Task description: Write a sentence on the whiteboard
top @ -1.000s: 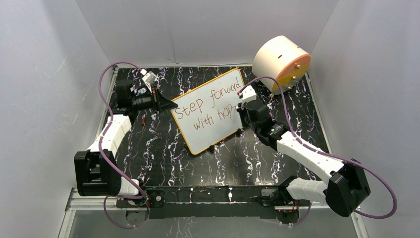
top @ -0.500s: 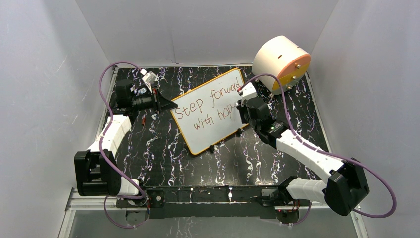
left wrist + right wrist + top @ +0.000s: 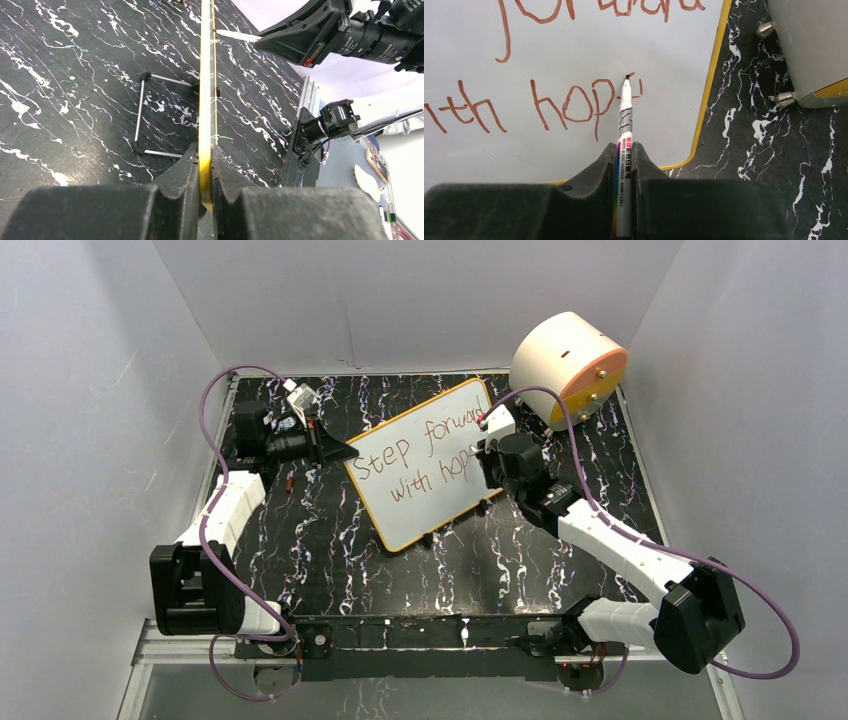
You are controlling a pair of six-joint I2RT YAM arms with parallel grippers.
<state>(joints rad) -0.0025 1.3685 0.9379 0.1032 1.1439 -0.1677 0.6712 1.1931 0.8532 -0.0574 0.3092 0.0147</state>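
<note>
Cable: a purple cable (image 3: 207, 405) looped above the left arm at the far left of the black marbled table (image 3: 320, 540).
Left gripper: the left gripper (image 3: 343, 452) was clenched on the left edge of the whiteboard (image 3: 425, 515); the wrist view showed the fingers (image 3: 184, 167) pressed on both faces of the orange-yellow frame (image 3: 205, 75).
Wire stand: a thin metal wire stand (image 3: 141, 115) lay on the table beside the frame, on the left in that wrist view.
Whiteboard: it sat in the middle of the table, between the two grippers, turned askew so that its right end pointed far.
Sentence: the sentence (image 3: 425, 455) ran in two reddish-brown lines, "Step forward" above and "with hop" below, with a short unfinished stroke just after the "p".
Marker: a white marker (image 3: 624, 117) had its dark tip touching the board at that unfinished stroke.
Right gripper: the right gripper (image 3: 625, 150) was clenched around the marker's barrel, over the right end of the board.
Drum: a round peach-and-orange drum (image 3: 565, 365) stood at the far right, just beyond the board's right corner.
</note>
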